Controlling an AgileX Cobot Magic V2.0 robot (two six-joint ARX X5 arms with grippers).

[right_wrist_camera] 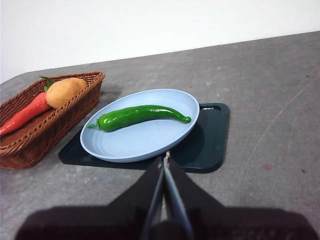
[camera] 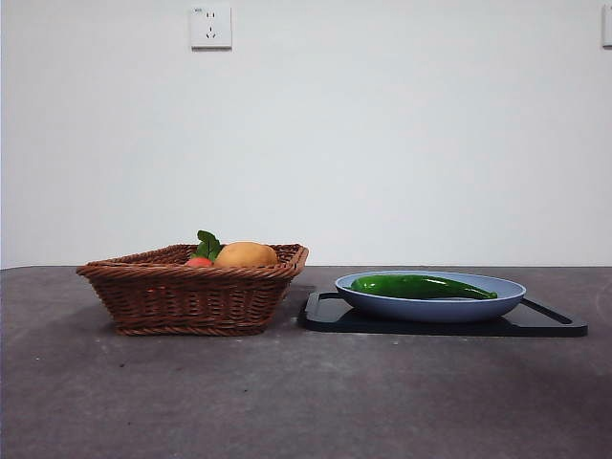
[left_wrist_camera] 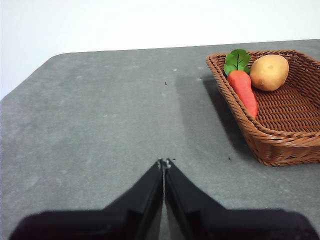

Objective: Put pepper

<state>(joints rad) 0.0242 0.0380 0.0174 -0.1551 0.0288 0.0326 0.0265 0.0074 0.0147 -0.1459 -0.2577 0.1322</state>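
My right gripper point(right_wrist_camera: 164, 156) is closest to me, hanging just in front of the blue plate point(right_wrist_camera: 150, 145), and its two black jaws are pressed together with nothing between them. My left gripper point(left_wrist_camera: 164, 162) is pinched closed too, with nothing in it, over bare gray table point(left_wrist_camera: 100, 110) well off to the side of the basket point(left_wrist_camera: 280, 145). So I think I am at the very end: the pepper point(right_wrist_camera: 137, 115) has already been put on the plate. It lies flat in the middle of the blue plate, and the plate sits on a black tray point(right_wrist_camera: 210, 145). The pepper's long way runs side to side across the plate, with its thick stem end toward the basket and its thin pointy tip away from it. It bends just a little. Next I think nothing is left to do, and both my grippers stay still and shut. Farther off, the basket holds a carrot point(right_wrist_camera: 27, 112) and a potato point(right_wrist_camera: 67, 91), but the pepper belongs on the blue plate, where it already lies.
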